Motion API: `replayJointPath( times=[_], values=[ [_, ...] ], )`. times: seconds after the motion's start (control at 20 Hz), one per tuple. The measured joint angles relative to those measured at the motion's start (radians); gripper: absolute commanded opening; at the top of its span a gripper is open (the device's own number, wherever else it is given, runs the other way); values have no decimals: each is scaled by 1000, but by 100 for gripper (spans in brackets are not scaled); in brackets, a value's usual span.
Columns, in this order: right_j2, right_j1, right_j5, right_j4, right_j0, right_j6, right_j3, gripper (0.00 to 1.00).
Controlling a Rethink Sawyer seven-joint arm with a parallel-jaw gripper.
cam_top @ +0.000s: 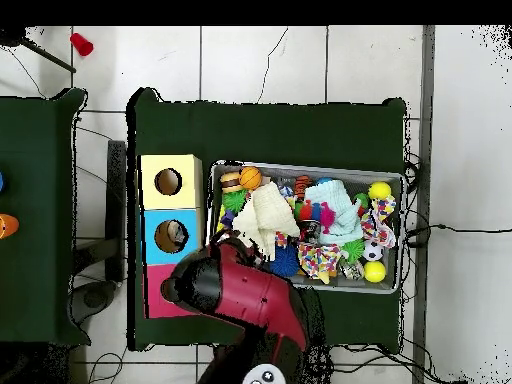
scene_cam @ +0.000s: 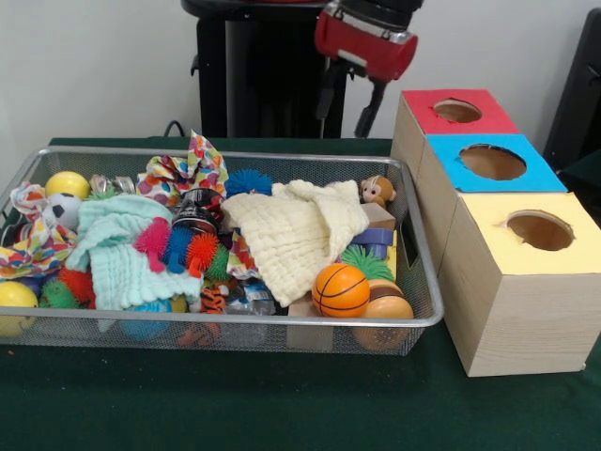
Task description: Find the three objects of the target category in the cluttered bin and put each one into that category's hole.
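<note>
A wire mesh bin [scene_cam: 427, 315] [cam_top: 308, 168] holds a jumble of toys and cloths. In it I see an orange basketball [scene_cam: 340, 289] [cam_top: 251, 178], a soccer ball [scene_cam: 61, 209], two yellow balls [scene_cam: 68, 183] [scene_cam: 14, 299], a blue spiky ball [scene_cam: 249, 180], a small monkey figure [scene_cam: 377, 191], a cream cloth [scene_cam: 296, 230] and a mint cloth [scene_cam: 117, 249]. Beside the bin stand three boxes with round holes: red [scene_cam: 455, 111], blue [scene_cam: 493, 162] and yellow [scene_cam: 537, 230]. My gripper [scene_cam: 341, 127] hangs open and empty above the bin's back edge, near the red box.
A patterned fabric bow [scene_cam: 183, 174] and pink, blue and orange tentacle toys [scene_cam: 178, 246] lie mid-bin. From overhead, the red arm [cam_top: 245, 295] covers most of the red box and the bin's corner. A second green table [cam_top: 35, 210] stands apart past the boxes.
</note>
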Motion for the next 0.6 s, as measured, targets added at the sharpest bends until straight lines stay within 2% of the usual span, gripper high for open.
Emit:
replayJointPath(
  times=[0.2,0.6],
  values=[
    [68,-1,-96,-44,-94,0,23,100],
    [172,0,-110,-100,-233,0,33,100]
  ],
)
